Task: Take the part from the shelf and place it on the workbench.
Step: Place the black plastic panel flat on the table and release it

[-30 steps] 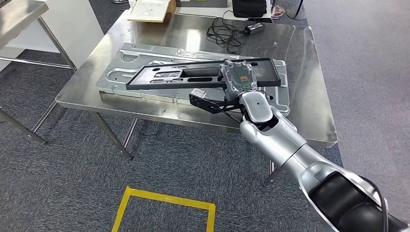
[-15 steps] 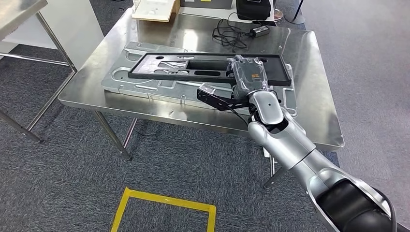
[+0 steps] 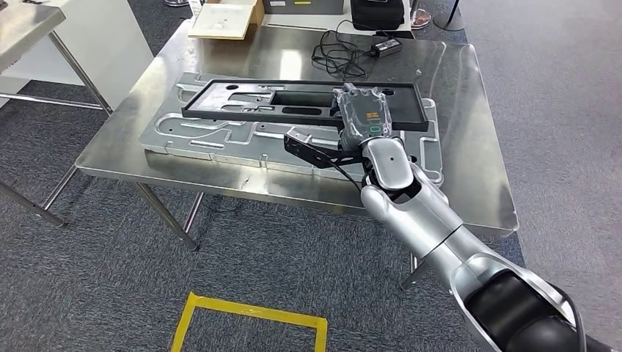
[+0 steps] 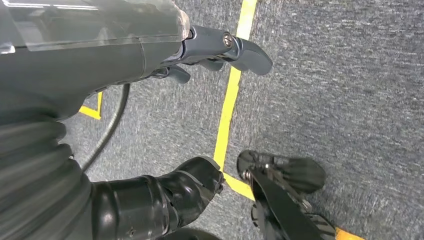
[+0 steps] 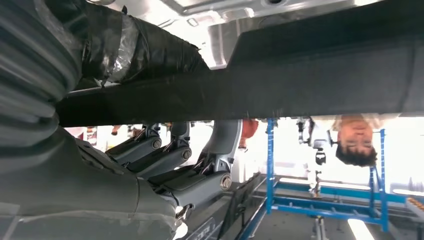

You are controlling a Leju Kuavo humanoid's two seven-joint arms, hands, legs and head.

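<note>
My right hand [image 3: 363,117] grips the long black frame part [image 3: 293,99] near its right end. The part lies nearly level over the silver metal panel [image 3: 220,136] on the steel workbench [image 3: 462,95]; whether it touches the panel I cannot tell. In the right wrist view the black part [image 5: 300,70] runs between the thumb and the fingers [image 5: 170,160] curled around its edge. My left hand [image 4: 150,60] hangs over the grey carpet with its fingers [image 4: 235,50] stretched out and nothing in it.
A black cable with a power adapter [image 3: 345,51], a cardboard box [image 3: 224,18] and a black case [image 3: 378,11] sit at the bench's far edge. Another steel table [image 3: 22,22] stands at the left. Yellow tape [image 3: 249,312] marks the floor. A person [image 5: 355,137] stands beyond the bench.
The camera has shifted. My right hand has swung the black part from a slant to lie parallel with the silver panel, farther in over the bench.
</note>
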